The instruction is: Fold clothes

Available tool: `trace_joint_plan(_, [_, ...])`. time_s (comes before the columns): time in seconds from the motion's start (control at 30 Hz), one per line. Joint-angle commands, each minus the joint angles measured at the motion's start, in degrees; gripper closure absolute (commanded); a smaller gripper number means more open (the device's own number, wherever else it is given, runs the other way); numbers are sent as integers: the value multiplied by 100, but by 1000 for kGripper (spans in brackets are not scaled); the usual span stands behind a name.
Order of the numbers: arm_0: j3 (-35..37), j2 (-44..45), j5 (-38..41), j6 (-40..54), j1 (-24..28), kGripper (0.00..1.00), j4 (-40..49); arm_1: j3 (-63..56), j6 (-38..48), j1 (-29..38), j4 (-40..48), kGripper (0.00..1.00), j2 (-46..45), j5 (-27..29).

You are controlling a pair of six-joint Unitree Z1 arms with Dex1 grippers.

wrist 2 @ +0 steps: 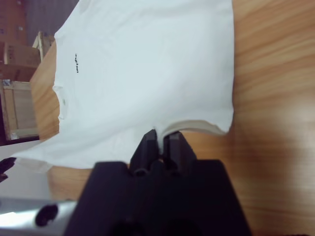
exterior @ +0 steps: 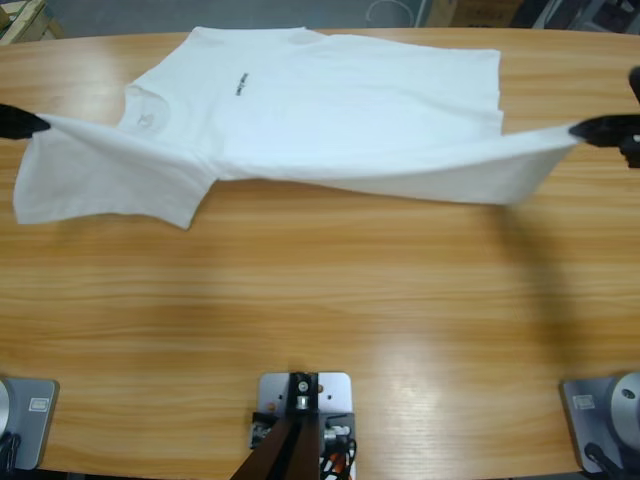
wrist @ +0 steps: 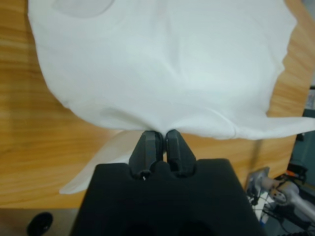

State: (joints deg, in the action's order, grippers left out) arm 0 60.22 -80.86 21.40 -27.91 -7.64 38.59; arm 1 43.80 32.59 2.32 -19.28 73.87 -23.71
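The clothes are one white T-shirt (exterior: 330, 100) spread across the far half of the wooden table (exterior: 320, 320), collar (exterior: 145, 115) to the left and a small dark print (exterior: 241, 84) beside it. Its near edge is lifted and pulled taut between the two grippers. My left gripper (exterior: 40, 123) at the left edge is shut on the shoulder end of the shirt (wrist: 162, 64), jaws pinched on the cloth (wrist: 161, 132). My right gripper (exterior: 580, 130) at the right edge is shut on the hem end (wrist 2: 160, 133) of the shirt (wrist 2: 147, 73). One sleeve (exterior: 100, 190) hangs down to the table.
Bare wood runs from the shirt to the table's front edge. The far table edge (exterior: 560, 35) lies just behind the shirt. Wooden crates and boxes (wrist 2: 19, 108) stand beyond the table in the right wrist view.
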Motion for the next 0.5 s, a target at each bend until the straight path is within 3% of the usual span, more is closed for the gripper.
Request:
trace_joint_plan(0.03, [663, -1225, 36, 201, 140, 1000, 44, 392, -422, -285, 98, 1000, 1302, -341])
trace_joint_plan(0.5, [1189, -2515, 40, 347, 291, 1000, 37, 920, -1074, -399, 98, 1000, 2923, -673])
